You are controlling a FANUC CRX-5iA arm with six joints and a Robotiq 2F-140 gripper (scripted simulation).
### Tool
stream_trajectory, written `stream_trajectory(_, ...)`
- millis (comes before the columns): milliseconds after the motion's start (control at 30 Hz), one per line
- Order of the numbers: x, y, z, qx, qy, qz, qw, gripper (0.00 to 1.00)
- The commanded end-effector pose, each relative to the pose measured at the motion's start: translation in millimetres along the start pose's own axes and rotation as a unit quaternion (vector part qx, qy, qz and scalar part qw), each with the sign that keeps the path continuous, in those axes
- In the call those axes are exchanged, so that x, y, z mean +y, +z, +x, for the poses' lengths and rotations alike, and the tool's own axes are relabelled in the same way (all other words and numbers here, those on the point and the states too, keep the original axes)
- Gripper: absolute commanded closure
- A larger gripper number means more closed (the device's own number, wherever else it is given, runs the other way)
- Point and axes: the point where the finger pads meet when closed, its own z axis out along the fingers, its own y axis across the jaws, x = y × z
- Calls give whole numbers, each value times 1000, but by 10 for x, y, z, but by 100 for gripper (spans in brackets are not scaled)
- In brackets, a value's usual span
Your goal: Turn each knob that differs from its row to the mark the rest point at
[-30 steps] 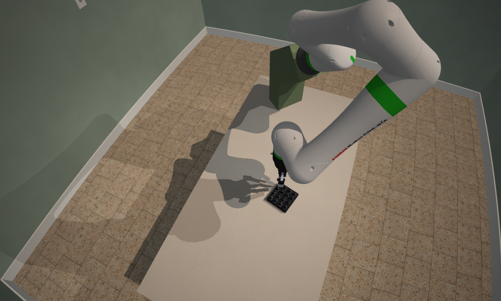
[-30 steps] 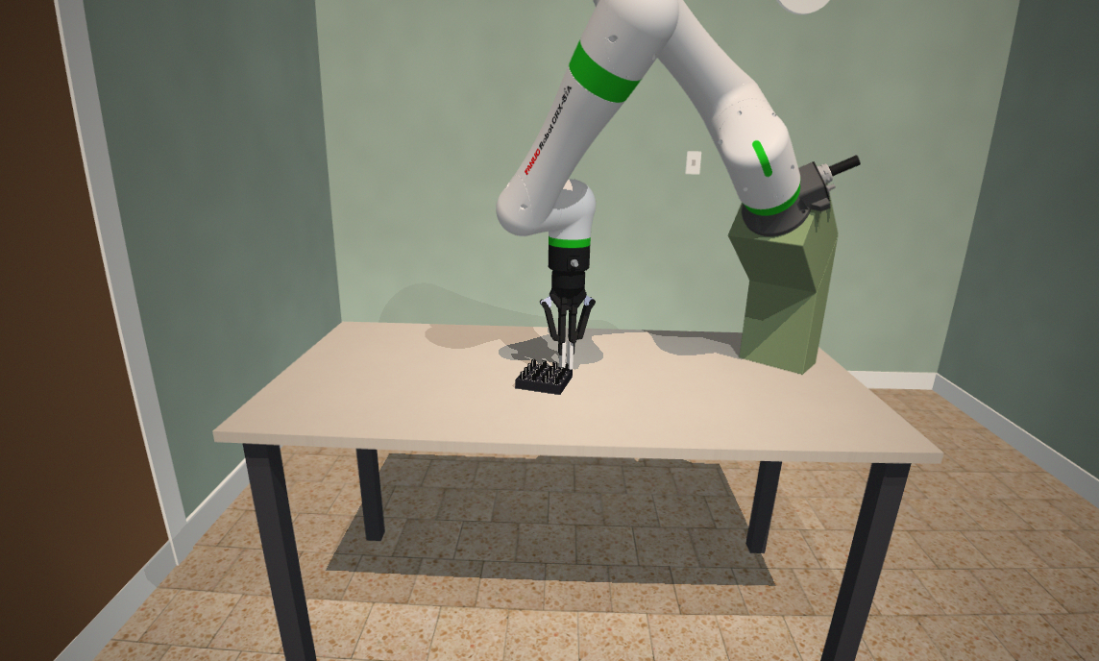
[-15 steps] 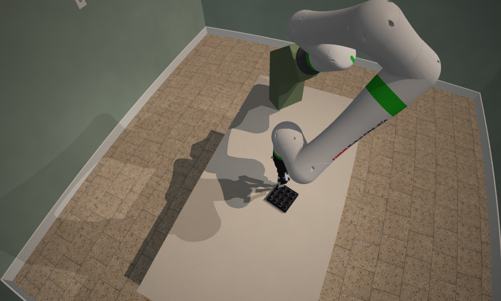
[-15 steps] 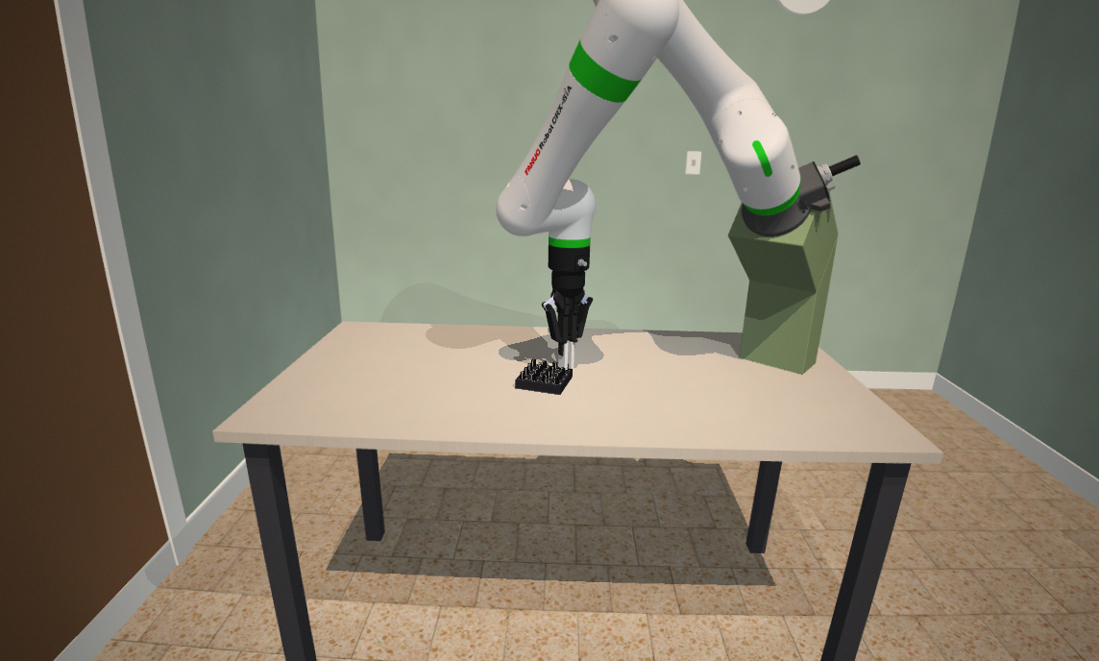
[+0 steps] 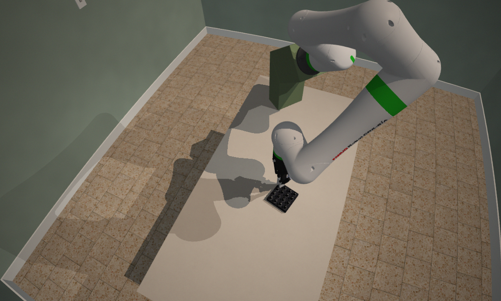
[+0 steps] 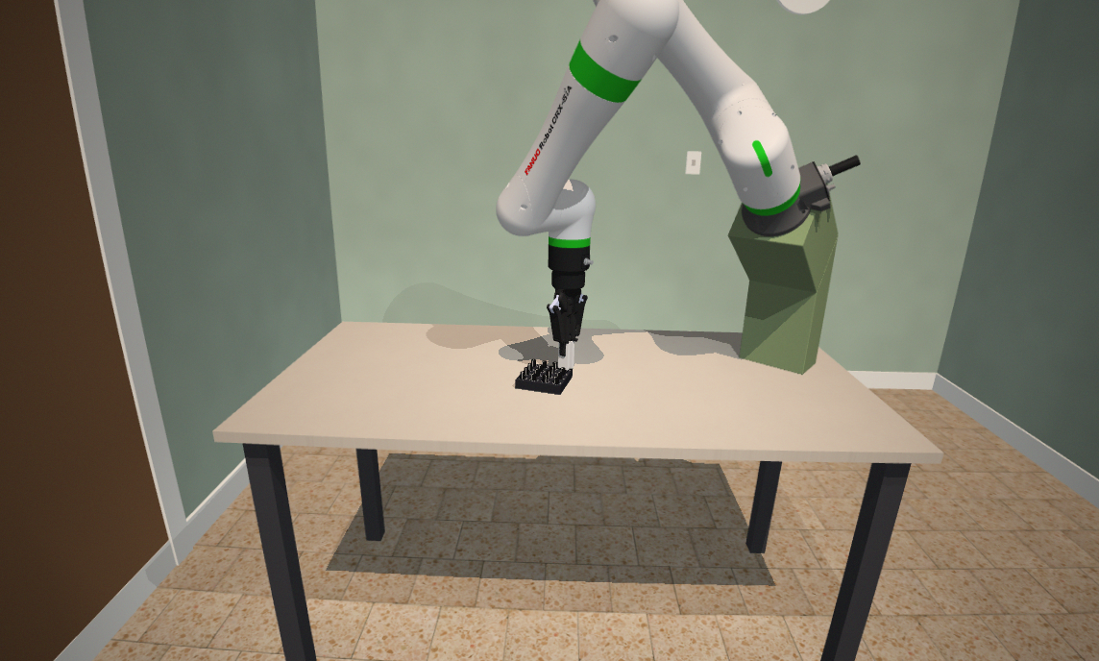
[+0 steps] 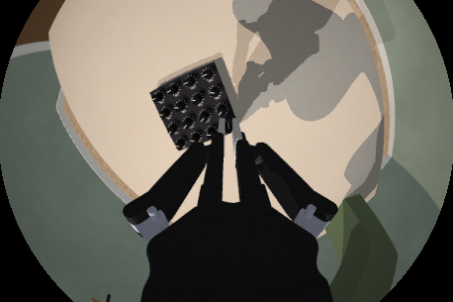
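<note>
The black knob box (image 5: 276, 205) (image 6: 537, 387) (image 7: 186, 93) stands on the table with its four-by-four knobs upright. My gripper (image 5: 280, 185) (image 6: 566, 365) (image 7: 228, 127) points down at the box corner nearest the pedestal. It is shut on the corner knob (image 7: 228, 127), which shows dark between the pale fingertips in the wrist view. The fingers partly hide this knob and its neighbour. White lines show on several other knobs, but the printed names are too small to read. I cannot make out the socket, so I cannot tell which knob this is.
The knobs stand close together, with a neighbouring knob (image 7: 222, 109) right beside my fingertips. The pale table (image 5: 245, 261) (image 6: 660, 410) (image 7: 109, 36) carries the box. The green pedestal (image 5: 286, 82) (image 6: 784, 320) (image 7: 366, 244) stands at the table's far end from the top view.
</note>
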Motion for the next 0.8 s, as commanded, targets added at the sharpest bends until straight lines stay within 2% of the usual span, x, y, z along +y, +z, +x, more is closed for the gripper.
stream_trajectory(0,1,-1,1,0,-37,4,999,95)
stream_trajectory(367,1,-1,1,1,-134,4,991,95)
stream_trajectory(767,1,-1,1,1,-185,3,983,95)
